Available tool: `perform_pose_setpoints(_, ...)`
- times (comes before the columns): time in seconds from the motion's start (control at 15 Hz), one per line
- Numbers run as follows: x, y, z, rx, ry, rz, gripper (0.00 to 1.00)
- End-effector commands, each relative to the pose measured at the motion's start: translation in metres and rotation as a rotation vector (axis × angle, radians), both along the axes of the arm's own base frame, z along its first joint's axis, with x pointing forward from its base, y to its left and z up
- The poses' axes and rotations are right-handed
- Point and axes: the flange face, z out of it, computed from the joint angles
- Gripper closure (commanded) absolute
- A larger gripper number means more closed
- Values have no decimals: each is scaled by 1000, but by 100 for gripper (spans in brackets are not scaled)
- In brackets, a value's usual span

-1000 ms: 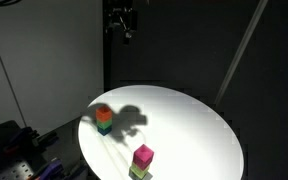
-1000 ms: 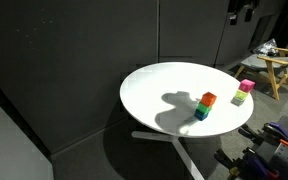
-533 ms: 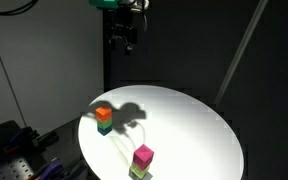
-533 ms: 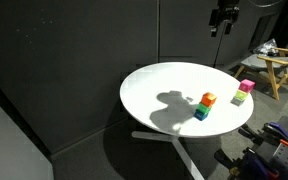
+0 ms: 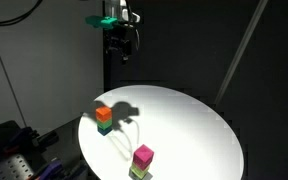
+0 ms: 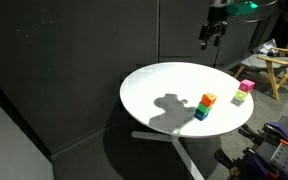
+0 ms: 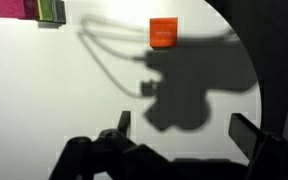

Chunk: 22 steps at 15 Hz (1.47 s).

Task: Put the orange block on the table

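**A:** Wrist view, nearest first. What is there?

**B:** One claw (image 7: 184,130), its two fingers (image 7: 246,132) standing wide apart with nothing between them. Just beyond lies its dark shadow (image 7: 189,95) on the round white worktop (image 7: 44,90).

**A:** And the cubes, counted?

**B:** Five that I can make out, in one stack of three and one of two. One orange block (image 7: 163,32) sits just past the shadow. Farther off, at the top corner, is one pink cube (image 7: 16,8) with a yellow-green cube (image 7: 51,10).

**A:** Where does the orange block sit?

**B:** Not on the worktop itself. In both exterior views the orange block (image 5: 103,112) (image 6: 209,99) rests on top of a green cube (image 5: 104,127), near the rim. The pink cube (image 5: 143,154) tops the yellow-green one, well apart from that stack, and is also at the rim.

**A:** How does the block look?

**B:** Small, orange-red, square-faced, sitting level. It is the same size as the others.

**A:** And the claw from outside?

**B:** In both exterior views the claw (image 5: 121,55) (image 6: 210,42) hangs high above the worktop, touching nothing.
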Motion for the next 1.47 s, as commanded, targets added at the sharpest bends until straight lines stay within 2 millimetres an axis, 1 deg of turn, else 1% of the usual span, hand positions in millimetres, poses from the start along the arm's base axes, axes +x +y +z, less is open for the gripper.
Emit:
perform_pose_setpoints(0.0, -7, 16, -16, -9, -14, -22, 0)
perform_pose_setpoints(0.27, -11, 28, -35, -21, 14, -94, 0)
perform_pose_setpoints(0.67, -11, 32, -53, -47, 71, -268, 0)
perform_pose_setpoints(0.87, -11, 33, -58, -44, 106, -299, 0)
perform_pose_setpoints(0.93, -11, 30, -60, -31, 81, -273, 0)
perform_pose_setpoints(1.07, -13, 30, -63, -33, 99, -280, 0)
perform_pose_setpoints(1.4, -13, 30, -63, -34, 101, -283, 0)
